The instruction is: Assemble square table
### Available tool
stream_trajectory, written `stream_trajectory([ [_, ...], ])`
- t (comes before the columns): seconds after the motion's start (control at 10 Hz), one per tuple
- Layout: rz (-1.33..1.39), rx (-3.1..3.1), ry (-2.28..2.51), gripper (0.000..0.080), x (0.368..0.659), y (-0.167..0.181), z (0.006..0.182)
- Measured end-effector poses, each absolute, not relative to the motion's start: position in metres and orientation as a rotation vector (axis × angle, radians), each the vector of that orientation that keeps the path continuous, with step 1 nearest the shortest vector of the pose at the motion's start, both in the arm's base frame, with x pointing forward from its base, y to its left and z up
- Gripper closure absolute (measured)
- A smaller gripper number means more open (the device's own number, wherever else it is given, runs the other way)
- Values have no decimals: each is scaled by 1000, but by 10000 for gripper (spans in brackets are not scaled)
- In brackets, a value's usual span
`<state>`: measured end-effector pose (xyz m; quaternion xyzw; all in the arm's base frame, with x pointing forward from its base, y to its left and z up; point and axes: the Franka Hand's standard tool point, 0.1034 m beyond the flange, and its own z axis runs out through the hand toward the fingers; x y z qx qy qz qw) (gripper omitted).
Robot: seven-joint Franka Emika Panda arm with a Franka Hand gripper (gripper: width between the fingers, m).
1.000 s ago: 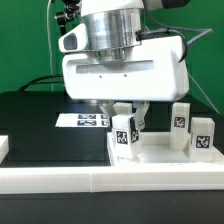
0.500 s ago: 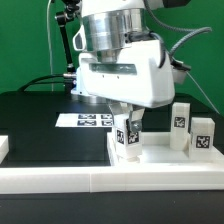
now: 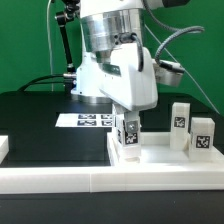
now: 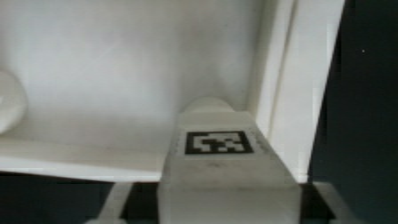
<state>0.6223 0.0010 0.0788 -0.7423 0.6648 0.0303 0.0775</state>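
Note:
The square table's white slab (image 3: 160, 158) lies flat with its raised rim up. A white leg (image 3: 127, 141) with a black-and-white tag stands upright on it, near the corner at the exterior view's left. My gripper (image 3: 127, 128) comes straight down from above and is shut on this leg, one finger on each side. In the wrist view the leg (image 4: 219, 150) fills the space between the fingers (image 4: 118, 198), with the slab's floor (image 4: 125, 80) and rim (image 4: 285, 60) beyond it. Two more tagged legs (image 3: 181, 124) (image 3: 202, 137) stand at the exterior view's right.
The marker board (image 3: 85, 120) lies on the black table behind the slab. A long low white border wall (image 3: 90, 184) runs along the front. A white block (image 3: 3, 147) shows at the exterior view's left edge. Cables hang behind the arm.
The hand has turned about its vertical axis, its wide side swinging away from the camera. The held leg stays at the same spot on the slab.

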Motion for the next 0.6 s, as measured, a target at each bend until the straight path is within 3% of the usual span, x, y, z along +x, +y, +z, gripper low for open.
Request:
stream_trajectory([
  [0.1, 88, -2252, 1958, 509, 622, 1, 79],
  [0.3, 80, -2312, 1884, 228, 623, 1, 79],
  [0.4, 69, -2394, 1779, 228, 623, 2, 79],
  [0.5, 58, -2475, 1660, 166, 623, 2, 79],
  [0.6, 53, -2506, 1612, 155, 623, 2, 79],
])
